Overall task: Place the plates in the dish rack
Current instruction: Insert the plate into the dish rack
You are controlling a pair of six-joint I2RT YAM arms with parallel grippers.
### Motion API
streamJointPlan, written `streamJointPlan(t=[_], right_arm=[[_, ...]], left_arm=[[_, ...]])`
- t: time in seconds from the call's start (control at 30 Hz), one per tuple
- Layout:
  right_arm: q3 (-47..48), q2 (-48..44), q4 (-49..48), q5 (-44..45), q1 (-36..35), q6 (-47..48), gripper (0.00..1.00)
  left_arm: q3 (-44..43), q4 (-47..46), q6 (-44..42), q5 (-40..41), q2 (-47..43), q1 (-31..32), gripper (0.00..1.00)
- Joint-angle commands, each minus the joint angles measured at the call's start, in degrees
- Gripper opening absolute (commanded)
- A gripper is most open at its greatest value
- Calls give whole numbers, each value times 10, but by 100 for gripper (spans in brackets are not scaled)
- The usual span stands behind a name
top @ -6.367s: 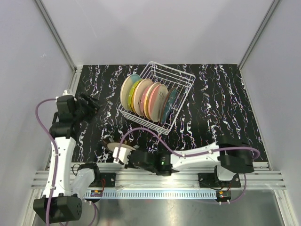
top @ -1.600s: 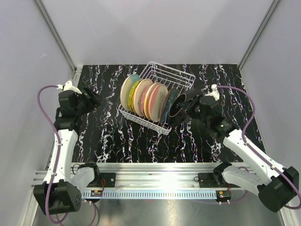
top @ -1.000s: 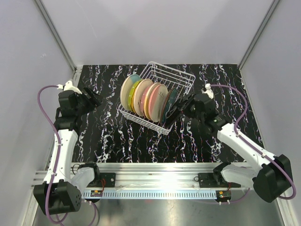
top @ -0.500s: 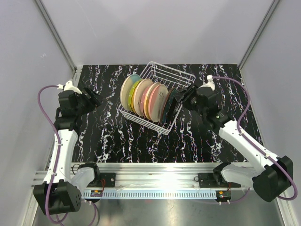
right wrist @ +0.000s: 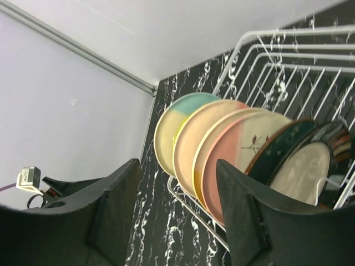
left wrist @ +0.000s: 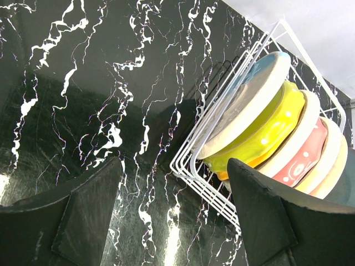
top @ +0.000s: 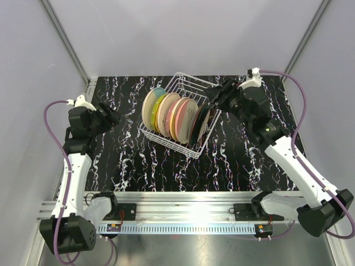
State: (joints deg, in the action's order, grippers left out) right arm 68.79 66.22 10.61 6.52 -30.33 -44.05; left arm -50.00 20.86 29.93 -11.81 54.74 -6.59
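Several plates (top: pixel 175 117) standing on edge inside dish rack (top: pixel 203 81), mid-table. At rack's 9 o'clock, well apart: left gripper (top: pixel 110 118), spread wide, empty. At rack's 2 o'clock edge: right gripper (top: pixel 218 95), fingers parted, gripping nothing.

The right gripper (right wrist: pixel 176 166) shows two dark fingers (right wrist: pixel 111 216) rising from seven and five o'clock, spread apart with nothing between them. Beyond the gap, the plates (right wrist: pixel 238 160) stand on edge in the dish rack (right wrist: pixel 277 61). From nine o'clock toward three they run: a cream plate with a blue-green top (right wrist: pixel 177 130), a peach one (right wrist: pixel 199 130), a yellow-rimmed one (right wrist: pixel 213 138), a peach plate with a dark sprig (right wrist: pixel 244 147), a dark speckled teal one (right wrist: pixel 280 147) and a dark-rimmed, pale-faced one (right wrist: pixel 308 169). The rack's white wires fan out at two o'clock over the black, white-veined table (right wrist: pixel 141 233).
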Motion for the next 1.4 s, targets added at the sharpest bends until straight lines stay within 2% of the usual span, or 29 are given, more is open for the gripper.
streamJointPlan(t=[0.0,0.13,0.27,0.5,0.7,0.97,1.1,1.23,1.37], right_arm=[[46,-21,23,4,3,85,67],[17,-58,63,65,2,163,84],[-46,-106,88,147,3,181,93],[-161,-180,85,191,3,194,100],[-174,-199,108,255,3,213,100],[-227,-211,107,373,3,142,100],[-228,-221,80,379,3,150,100],[-219,-224,103,415,3,129,100],[-229,-227,105,391,3,111,100]], left_arm=[[6,-32,-8,-8,-14,-2,81],[4,-26,-26,4,-25,0,81],[-4,-13,-51,51,-49,18,85],[-8,1,-85,114,-85,63,89],[-4,-2,-85,149,-127,78,96],[-6,-7,-88,96,-107,81,98],[-3,-18,-92,60,-98,81,99],[-8,-14,-92,46,-86,80,99],[-5,-18,-91,38,-82,80,99]])
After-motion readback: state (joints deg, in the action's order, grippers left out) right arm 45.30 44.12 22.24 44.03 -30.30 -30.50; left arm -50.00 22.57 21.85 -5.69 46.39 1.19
